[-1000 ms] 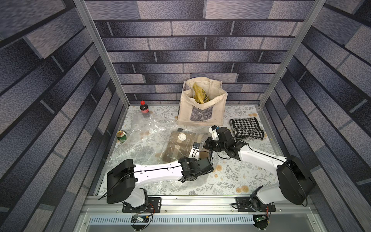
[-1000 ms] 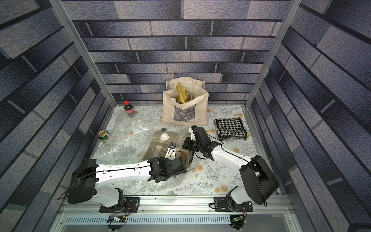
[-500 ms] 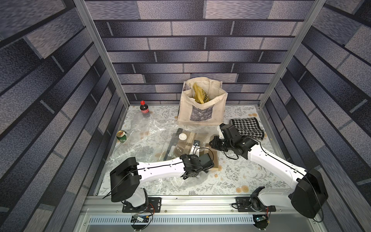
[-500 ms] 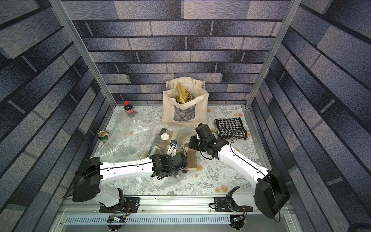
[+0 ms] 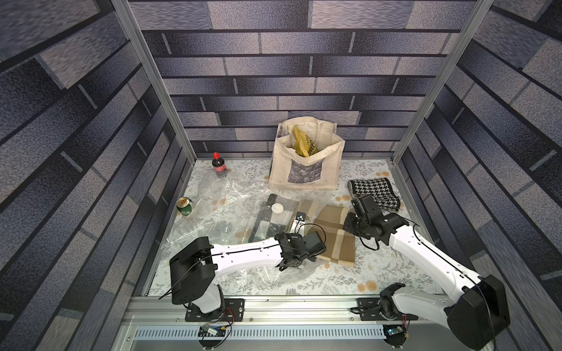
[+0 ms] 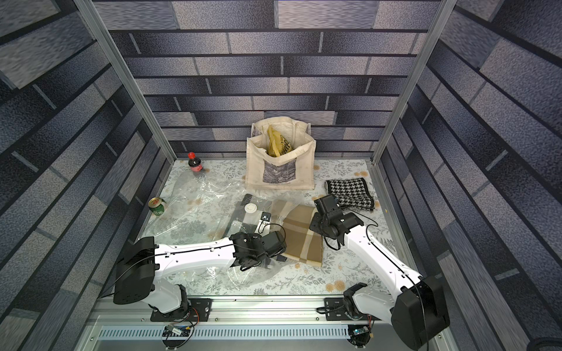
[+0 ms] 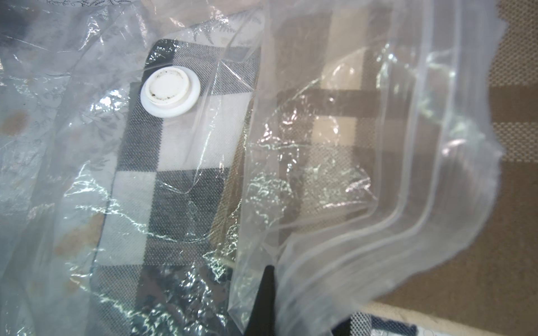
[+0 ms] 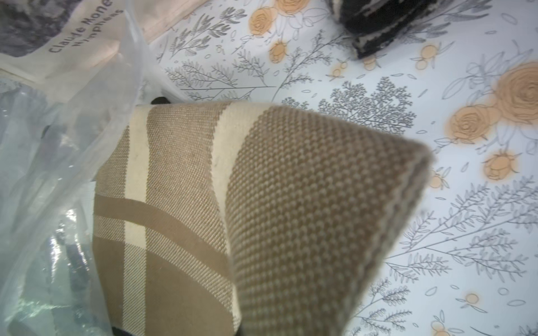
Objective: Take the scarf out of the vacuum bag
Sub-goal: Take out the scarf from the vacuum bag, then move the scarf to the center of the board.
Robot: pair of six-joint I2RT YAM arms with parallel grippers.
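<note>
tan scarf (image 5: 334,234) pulled further out of vacuum bag (image 5: 273,218), right gripper (image 5: 349,223) moved right

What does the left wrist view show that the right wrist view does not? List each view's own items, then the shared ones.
Only the left wrist view shows the round white valve cap, the black-and-white checked scarf lying inside the plastic, and the vacuum bag's ridged zip strip.

Only the right wrist view shows the cream canvas tote bag with its printed lettering, a corner of the houndstooth scarf, the bare floral tablecloth, and a lifted corner of the tan plaid scarf close to the lens.

Both show the tan plaid scarf and the crinkly clear vacuum bag.
</note>
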